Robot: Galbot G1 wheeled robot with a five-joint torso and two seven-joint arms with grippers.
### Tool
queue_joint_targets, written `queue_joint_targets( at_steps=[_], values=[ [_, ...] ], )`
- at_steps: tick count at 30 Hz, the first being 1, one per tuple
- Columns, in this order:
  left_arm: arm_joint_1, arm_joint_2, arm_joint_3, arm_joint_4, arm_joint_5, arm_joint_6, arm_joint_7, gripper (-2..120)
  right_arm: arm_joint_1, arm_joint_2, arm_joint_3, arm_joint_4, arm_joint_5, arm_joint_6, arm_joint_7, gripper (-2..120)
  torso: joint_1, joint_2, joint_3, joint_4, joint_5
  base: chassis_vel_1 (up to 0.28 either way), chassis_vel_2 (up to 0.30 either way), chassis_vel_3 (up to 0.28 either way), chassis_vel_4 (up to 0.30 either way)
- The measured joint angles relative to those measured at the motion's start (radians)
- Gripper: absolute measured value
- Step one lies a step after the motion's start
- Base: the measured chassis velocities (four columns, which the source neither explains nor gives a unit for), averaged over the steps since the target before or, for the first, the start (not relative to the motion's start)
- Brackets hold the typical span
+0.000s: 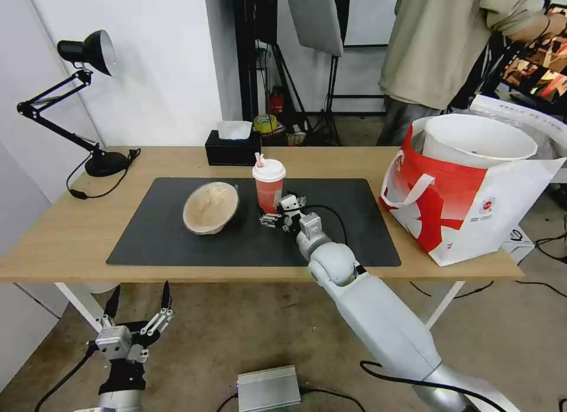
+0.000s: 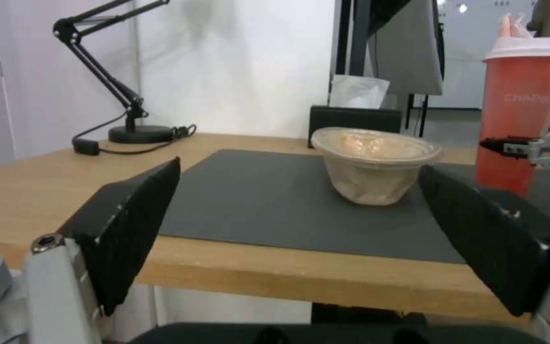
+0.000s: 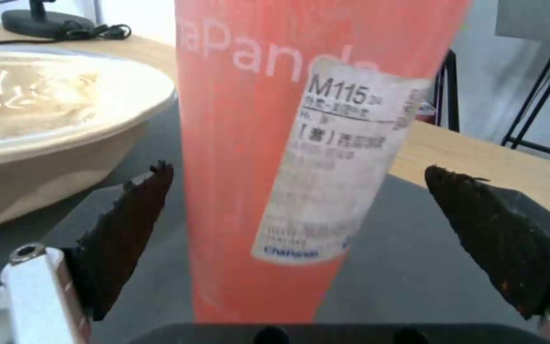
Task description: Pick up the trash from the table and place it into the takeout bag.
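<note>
The right gripper (image 1: 275, 214) sits low on the black mat (image 1: 177, 241), fingers spread apart with the red paper cup (image 3: 301, 157) standing upright between them, untouched by either pad. To grip well, it looks wise to square both pads on the cup's lower body and close gently, since a thin paper wall may buckle and the lid (image 1: 269, 170) with its straw could pop. Just beside the gripper, toward the robot's left, rests the tan lidded bowl (image 1: 211, 207). Well off to its right stands the takeout bag (image 1: 466, 217), the white bowl (image 1: 478, 139) already inside. The left gripper (image 1: 139, 309) hangs open in front of the table (image 1: 71, 223) edge.
</note>
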Motion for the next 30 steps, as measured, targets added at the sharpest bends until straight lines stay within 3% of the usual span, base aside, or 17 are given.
queue_joint_targets(
  at_steps=[30],
  values=[
    [-0.014,0.000,-0.001,0.026,0.002,0.001,0.001,100,0.074,0.086,-0.004,-0.214,-0.037,0.087,-0.025,100,0.000,0.000,0.000,0.0000,0.0000,0.000,0.000,0.000,0.000]
  ],
)
